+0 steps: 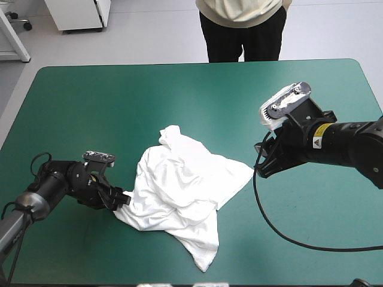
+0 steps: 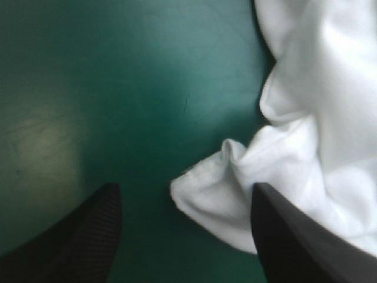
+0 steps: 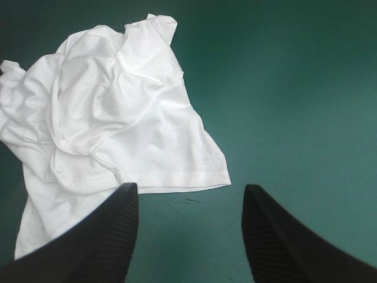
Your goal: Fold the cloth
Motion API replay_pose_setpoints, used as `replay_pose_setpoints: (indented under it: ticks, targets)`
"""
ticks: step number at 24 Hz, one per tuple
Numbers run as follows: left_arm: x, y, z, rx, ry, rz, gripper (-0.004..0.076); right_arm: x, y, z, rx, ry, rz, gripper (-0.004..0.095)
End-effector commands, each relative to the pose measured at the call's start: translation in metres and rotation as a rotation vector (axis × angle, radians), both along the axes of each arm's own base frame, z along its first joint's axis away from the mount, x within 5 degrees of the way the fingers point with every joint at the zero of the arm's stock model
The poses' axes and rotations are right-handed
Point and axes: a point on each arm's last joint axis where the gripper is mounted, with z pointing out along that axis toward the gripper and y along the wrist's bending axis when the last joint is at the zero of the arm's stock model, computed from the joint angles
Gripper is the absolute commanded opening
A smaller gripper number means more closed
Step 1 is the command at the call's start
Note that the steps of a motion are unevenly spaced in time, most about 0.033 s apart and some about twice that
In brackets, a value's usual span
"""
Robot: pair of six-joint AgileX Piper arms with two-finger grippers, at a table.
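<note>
While the T-shirt [image 1: 179,197] lies crumpled on the worktop [image 1: 90,107] between the two tools, no fold has been made. The left tool [image 2: 185,190] is held open, a cloth corner between its fingers [image 2: 76,242] but ungripped; the right tool [image 3: 189,187] is open and empty, a hem far below. Spreading and folding are judged to remain.
</note>
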Motion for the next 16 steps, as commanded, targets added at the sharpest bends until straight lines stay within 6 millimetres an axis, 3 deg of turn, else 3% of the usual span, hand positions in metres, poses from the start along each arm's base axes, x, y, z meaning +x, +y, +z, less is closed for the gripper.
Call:
replay_pose_setpoints:
  ticks: [1,5,8,11,12,14,16]
  targets:
    - [0.011,-0.006,-0.005,-0.032,0.011,-0.018,0.0464,-0.006,-0.007,0.010,0.018,-0.044,-0.011,0.0499]
    - [0.012,-0.011,-0.010,-0.076,0.045,-0.033,0.0435,-0.006,-0.007,0.010,0.013,-0.047,-0.017,0.0499]
    - [0.011,-0.014,-0.009,-0.107,0.051,-0.056,0.0345,-0.006,-0.007,0.010,0.013,-0.047,-0.017,0.0499]
    - [0.011,-0.012,-0.010,-0.087,0.053,-0.068,0.0147,-0.004,-0.008,0.010,-0.002,-0.055,-0.027,0.0487]
    - [0.011,-0.012,-0.010,-0.077,0.049,-0.079,-0.0013,-0.001,-0.009,0.006,-0.030,-0.057,-0.042,0.0468]
    - [0.011,-0.012,-0.010,-0.075,0.045,-0.087,-0.0009,0.010,-0.008,-0.010,-0.100,-0.027,-0.071,0.0456]
    - [0.011,-0.012,-0.010,-0.075,0.040,-0.086,-0.0009,0.023,-0.001,-0.038,-0.166,0.047,-0.076,0.0457]
